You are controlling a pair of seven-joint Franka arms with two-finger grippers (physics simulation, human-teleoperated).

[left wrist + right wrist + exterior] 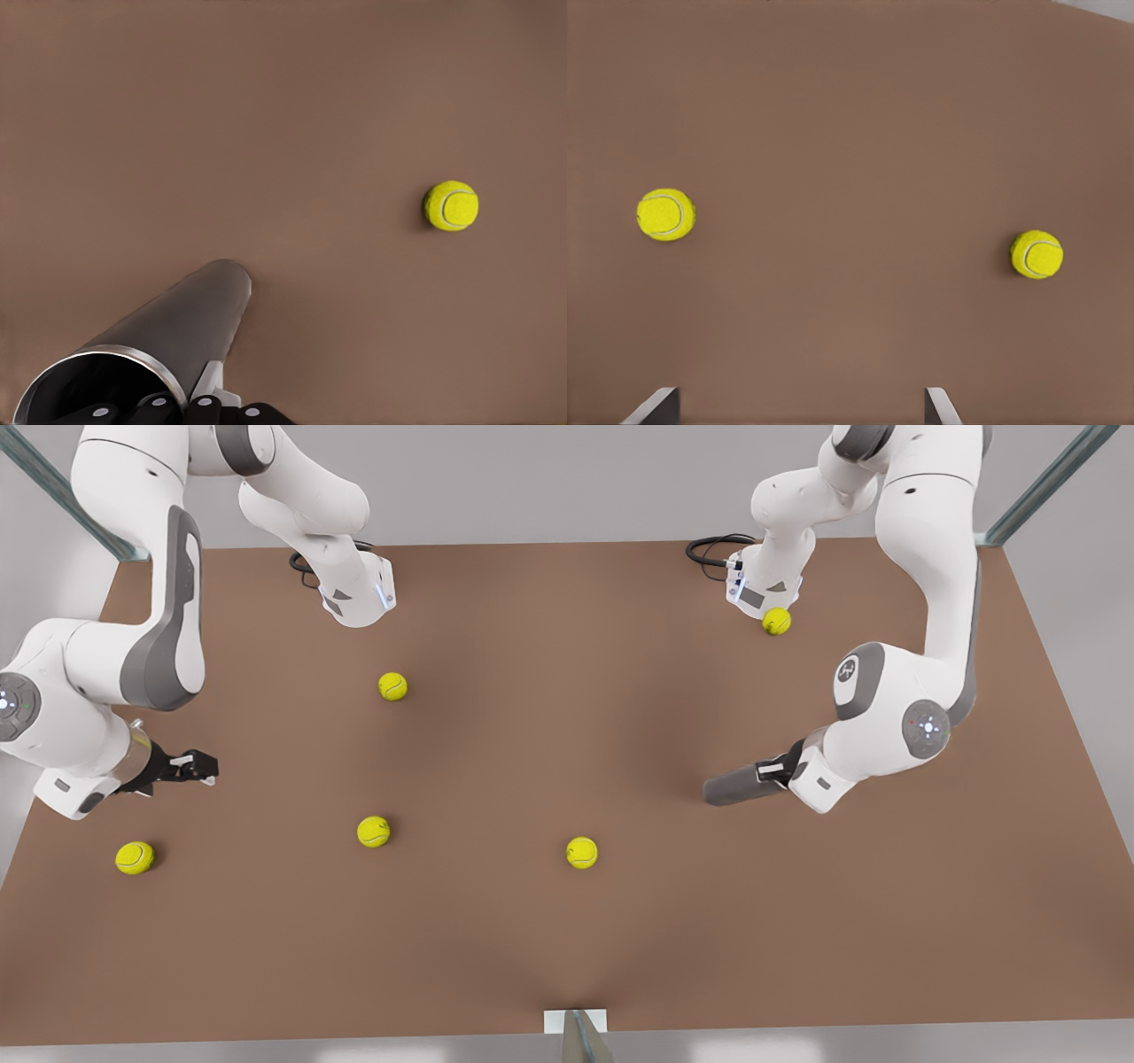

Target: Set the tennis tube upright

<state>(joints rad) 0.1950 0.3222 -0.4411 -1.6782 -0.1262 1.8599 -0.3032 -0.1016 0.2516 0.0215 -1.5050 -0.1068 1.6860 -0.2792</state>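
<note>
Tennis tube (pixel 737 785) is held off the brown surface (pixel 567 939) by the left claw (pixel 778 771), at the front view's right, lying near horizontal w/ its closed end pointing toward the front view's left. In the left wrist view the tube (pixel 177 332) is seen lengthwise, silvery rim nearest the camera, and the claw's fingers (pixel 205 390) are clamped on that rim (one against the outer wall). One tennis ball (pixel 451 205) lies on the surface well apart from the tube.

Right claw (pixel 197 765) is held above the surface at the front view's left, fingers apart w/ nothing between them; fingertips (pixel 656 407) are seen in the right wrist view. It waits. Five balls are scattered on the surface: near-left ball (pixel 135 857), two mid balls (pixel 373 831) (pixel 392 685), centre ball (pixel 581 852), far ball (pixel 776 621) by an arm base
</note>
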